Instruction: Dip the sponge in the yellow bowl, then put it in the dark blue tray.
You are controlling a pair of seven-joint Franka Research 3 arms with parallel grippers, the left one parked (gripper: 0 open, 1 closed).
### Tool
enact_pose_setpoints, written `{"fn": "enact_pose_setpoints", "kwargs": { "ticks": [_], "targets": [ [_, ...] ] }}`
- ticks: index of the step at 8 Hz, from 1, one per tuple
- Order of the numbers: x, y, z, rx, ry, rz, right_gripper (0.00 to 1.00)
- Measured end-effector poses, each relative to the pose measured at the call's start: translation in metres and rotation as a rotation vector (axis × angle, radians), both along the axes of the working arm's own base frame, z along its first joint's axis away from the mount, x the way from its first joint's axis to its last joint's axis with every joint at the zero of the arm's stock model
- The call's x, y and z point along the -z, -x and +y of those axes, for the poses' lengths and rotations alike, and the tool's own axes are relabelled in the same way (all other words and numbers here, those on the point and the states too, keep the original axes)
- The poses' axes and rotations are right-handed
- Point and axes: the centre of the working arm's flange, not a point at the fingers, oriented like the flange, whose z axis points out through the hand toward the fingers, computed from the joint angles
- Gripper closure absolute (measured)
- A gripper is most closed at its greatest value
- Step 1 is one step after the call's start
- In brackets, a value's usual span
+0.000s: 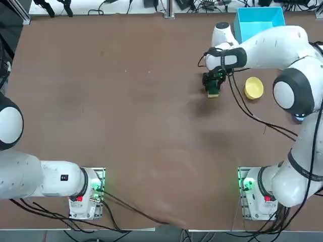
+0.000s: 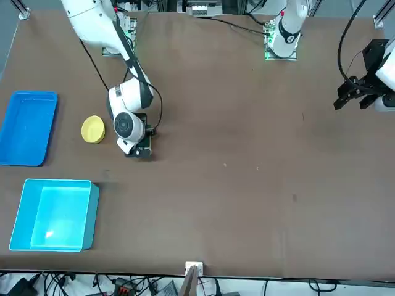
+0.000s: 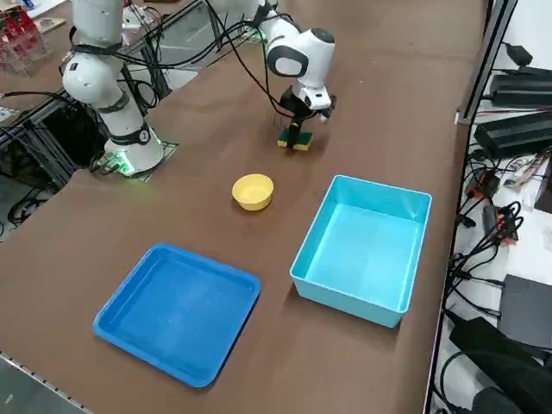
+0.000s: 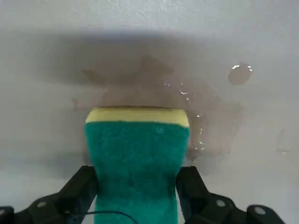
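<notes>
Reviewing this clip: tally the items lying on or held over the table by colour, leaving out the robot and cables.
Green and yellow: 1, the sponge in the right tool
Yellow: 1, the bowl
Dark blue: 1, the tray
Light cyan: 1, the box
Total: 4

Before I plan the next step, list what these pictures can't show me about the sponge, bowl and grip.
- Green-and-yellow rectangular sponge: its near end, cut off by the right wrist view's edge.
- Same sponge: its underside, turned away in the right side view.
- Small round yellow bowl: whether it holds clear liquid; too small to tell in the right side view.
- Black right gripper: its base, outside the wrist view.
</notes>
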Motion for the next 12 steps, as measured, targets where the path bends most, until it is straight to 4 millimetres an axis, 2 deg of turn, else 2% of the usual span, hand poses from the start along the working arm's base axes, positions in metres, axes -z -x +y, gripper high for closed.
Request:
{"fn": "enact_pose_setpoints", "kwargs": {
  "ticks": [3,6,7,9,10,12],
  "targets": [
    [0.003,0.000,-0.001,0.002,0.002,0.001,0.04],
    [-0.003,-0.003,-0.003,0.009,0.006,0.013,0.25],
    [-0.009,-0.006,-0.011,0.022,0.019,0.037,0.25],
    [-0.041,-0.020,-0.044,0.032,0.029,0.119,0.26],
    [-0.065,-0.025,-0.072,0.027,0.018,0.171,0.26],
    [-0.104,-0.025,-0.148,0.036,-0.031,0.276,0.26]
  ]
}}
